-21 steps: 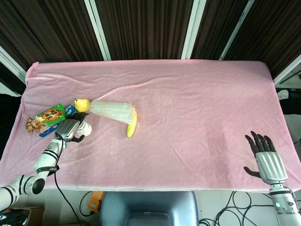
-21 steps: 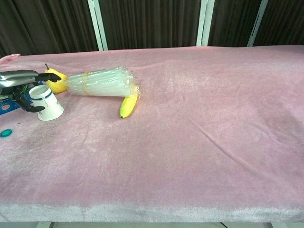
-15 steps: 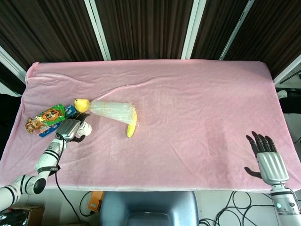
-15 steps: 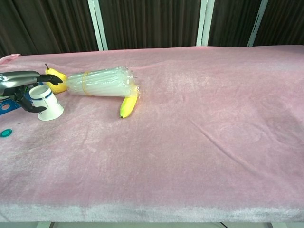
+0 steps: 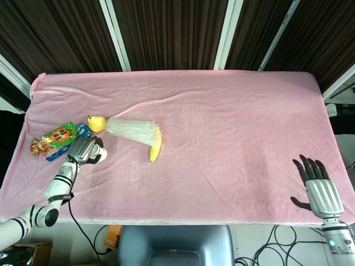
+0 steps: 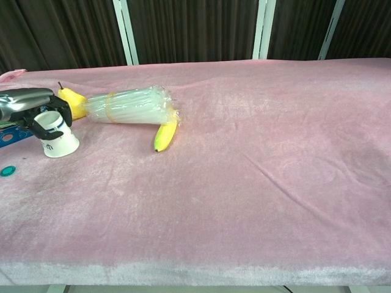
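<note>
My left hand [image 5: 84, 149] [image 6: 29, 108] grips a white paper cup [image 6: 56, 134] [image 5: 100, 155] at the table's left side, fingers curled around its upper part. The cup stands mouth-down on the pink cloth [image 5: 222, 127]. Just behind it lie a yellow pear [image 5: 96, 123] [image 6: 71, 102] and a clear plastic sleeve of straws [image 5: 132, 130] [image 6: 129, 105]. A banana [image 5: 156, 148] [image 6: 163, 135] lies at the sleeve's right end. My right hand [image 5: 318, 188] hovers open at the near right edge, fingers spread, holding nothing; the chest view does not show it.
Snack packets [image 5: 54, 138] and a blue box [image 6: 12, 135] lie left of the left hand. A small teal ring [image 6: 7, 171] sits on the cloth near the front left. Dark curtains with white posts back the table.
The left hand has closed on the cup. The right hand has drifted slightly to the right.
</note>
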`<state>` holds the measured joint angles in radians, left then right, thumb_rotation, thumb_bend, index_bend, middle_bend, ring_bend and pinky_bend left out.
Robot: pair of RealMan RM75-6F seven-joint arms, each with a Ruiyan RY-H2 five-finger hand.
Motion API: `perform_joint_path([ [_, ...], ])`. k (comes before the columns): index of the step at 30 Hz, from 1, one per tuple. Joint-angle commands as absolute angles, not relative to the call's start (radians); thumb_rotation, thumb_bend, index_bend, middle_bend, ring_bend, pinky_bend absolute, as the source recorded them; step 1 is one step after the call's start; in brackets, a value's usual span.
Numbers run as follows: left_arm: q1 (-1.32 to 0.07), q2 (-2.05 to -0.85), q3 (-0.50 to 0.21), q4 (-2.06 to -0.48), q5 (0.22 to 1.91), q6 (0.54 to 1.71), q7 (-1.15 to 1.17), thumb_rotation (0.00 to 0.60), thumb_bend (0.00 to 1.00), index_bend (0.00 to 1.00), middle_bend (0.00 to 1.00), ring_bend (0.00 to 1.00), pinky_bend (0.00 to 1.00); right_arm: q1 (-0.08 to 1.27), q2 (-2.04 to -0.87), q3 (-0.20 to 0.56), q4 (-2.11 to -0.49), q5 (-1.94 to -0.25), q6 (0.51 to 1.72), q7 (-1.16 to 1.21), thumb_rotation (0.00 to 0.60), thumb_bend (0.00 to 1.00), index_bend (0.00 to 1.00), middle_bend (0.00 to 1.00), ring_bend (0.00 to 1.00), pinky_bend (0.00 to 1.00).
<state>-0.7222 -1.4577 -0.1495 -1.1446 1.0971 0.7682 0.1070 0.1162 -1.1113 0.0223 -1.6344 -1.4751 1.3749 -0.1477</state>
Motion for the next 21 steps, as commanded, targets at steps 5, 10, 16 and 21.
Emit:
perform_joint_path([
  [5, -0.689, -1.435, -0.146, -1.209, 1.125, 0.865, 0.143, 0.600, 0.45, 0.54, 0.54, 0.43, 0.62, 0.117, -1.105, 0.017, -1.635, -1.483, 1.370, -0.137, 0.600, 0.25, 0.00, 0.00, 0.00, 0.06],
  [10, -0.650, -1.377, -0.131, -1.307, 1.142, 0.934, 0.180, 0.600, 0.43, 0.54, 0.53, 0.43, 0.62, 0.118, -1.105, 0.014, -1.636, -1.489, 1.369, -0.137, 0.600, 0.25, 0.00, 0.00, 0.00, 0.06],
  [16, -0.591, -1.285, -0.100, -1.426, 1.144, 1.001, 0.231, 0.600, 0.42, 0.52, 0.52, 0.43, 0.60, 0.121, -1.109, 0.009, -1.639, -1.499, 1.365, -0.145, 0.600, 0.25, 0.00, 0.00, 0.00, 0.06],
  [21, -0.530, -1.234, -0.060, -1.459, 1.113, 1.008, 0.227, 0.600, 0.42, 0.48, 0.50, 0.43, 0.49, 0.128, -1.122, 0.002, -1.642, -1.507, 1.351, -0.168, 0.600, 0.25, 0.00, 0.00, 0.00, 0.06],
])
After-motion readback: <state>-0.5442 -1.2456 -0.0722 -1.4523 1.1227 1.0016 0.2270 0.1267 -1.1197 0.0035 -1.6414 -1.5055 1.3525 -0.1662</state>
